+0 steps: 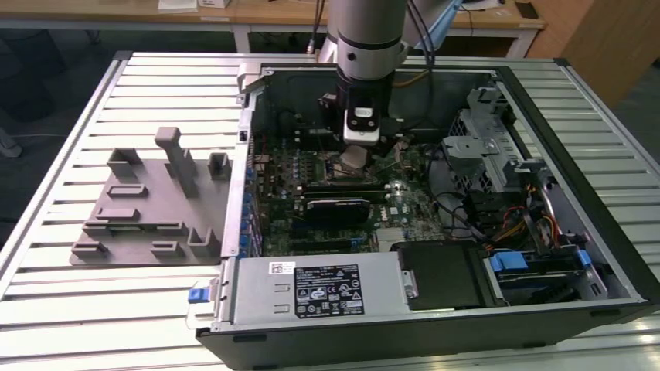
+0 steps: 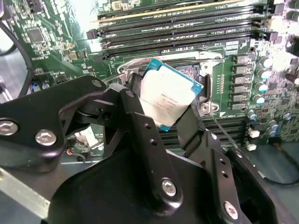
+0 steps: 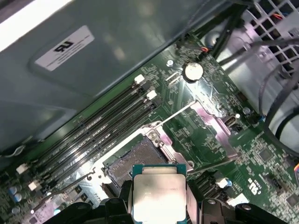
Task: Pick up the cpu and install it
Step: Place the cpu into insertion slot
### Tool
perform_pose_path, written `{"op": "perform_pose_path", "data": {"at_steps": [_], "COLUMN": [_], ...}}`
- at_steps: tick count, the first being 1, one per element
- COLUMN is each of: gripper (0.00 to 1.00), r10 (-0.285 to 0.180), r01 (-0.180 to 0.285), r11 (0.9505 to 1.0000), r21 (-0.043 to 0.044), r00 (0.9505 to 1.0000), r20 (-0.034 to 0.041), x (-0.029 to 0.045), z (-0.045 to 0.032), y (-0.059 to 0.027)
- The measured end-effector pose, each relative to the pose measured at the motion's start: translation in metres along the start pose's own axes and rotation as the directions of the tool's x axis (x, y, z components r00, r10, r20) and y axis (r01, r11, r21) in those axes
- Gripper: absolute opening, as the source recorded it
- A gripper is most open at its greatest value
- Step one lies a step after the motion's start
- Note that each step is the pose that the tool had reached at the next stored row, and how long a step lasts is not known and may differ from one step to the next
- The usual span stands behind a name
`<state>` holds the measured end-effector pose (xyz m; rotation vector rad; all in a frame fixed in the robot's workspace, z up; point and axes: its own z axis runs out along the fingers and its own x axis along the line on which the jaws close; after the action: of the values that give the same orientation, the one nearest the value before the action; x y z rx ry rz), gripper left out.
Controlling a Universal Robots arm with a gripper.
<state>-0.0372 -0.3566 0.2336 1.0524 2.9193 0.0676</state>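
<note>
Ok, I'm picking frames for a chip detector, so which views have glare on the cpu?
First wrist view: the cpu lid is washed pale by glare. Second wrist view: the lid is bright, yet faint print survives, while the motherboard corner beyond it is blown out white. Exterior view: even room light, no glare on the chip.

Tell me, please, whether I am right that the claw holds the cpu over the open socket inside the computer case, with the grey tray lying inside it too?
Not quite: the grey tray lies outside the computer case, on the slatted table, at the exterior view's left. The rest holds: in both wrist views the claw grips the cpu over the open socket.
</note>
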Motion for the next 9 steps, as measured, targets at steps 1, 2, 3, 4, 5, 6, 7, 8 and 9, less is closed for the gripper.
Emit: {"op": "perform_pose_path", "data": {"at_steps": [1, 2, 3, 4, 5, 6, 7, 8, 9], "gripper": [0.54, 0.54, 0.54, 0.54, 0.54, 0.54, 0.54, 0.54, 0.54], "r10": [0.013, 0.027, 0.040, 0.054, 0.068, 0.084, 0.100, 0.116, 0.132], "r01": [-0.013, -0.027, -0.040, -0.054, -0.068, -0.084, -0.100, -0.116, -0.132], "r11": [0.9999, 0.9996, 0.9992, 0.9986, 0.9977, 0.9965, 0.9950, 0.9932, 0.9913], "r21": [0.0002, 0.0005, 0.0007, 0.0010, 0.0012, 0.0015, 0.0017, 0.0020, 0.0022], "r00": [0.9999, 0.9996, 0.9992, 0.9986, 0.9977, 0.9965, 0.9950, 0.9932, 0.9913], "r20": [0.0007, 0.0015, 0.0022, 0.0029, 0.0037, 0.0046, 0.0055, 0.0064, 0.0073], "x": [0.0000, 0.0000, 0.0000, 0.0000, 0.0000, 0.0000, 0.0000, 0.0000, 0.0000], "z": [0.0000, 0.0000, 0.0001, 0.0001, 0.0001, 0.0001, 0.0002, 0.0002, 0.0002], "y": [0.0000, 0.0000, 0.0000, 0.0000, 0.0000, 0.0000, 0.0000, 0.0000, 0.0000]}}
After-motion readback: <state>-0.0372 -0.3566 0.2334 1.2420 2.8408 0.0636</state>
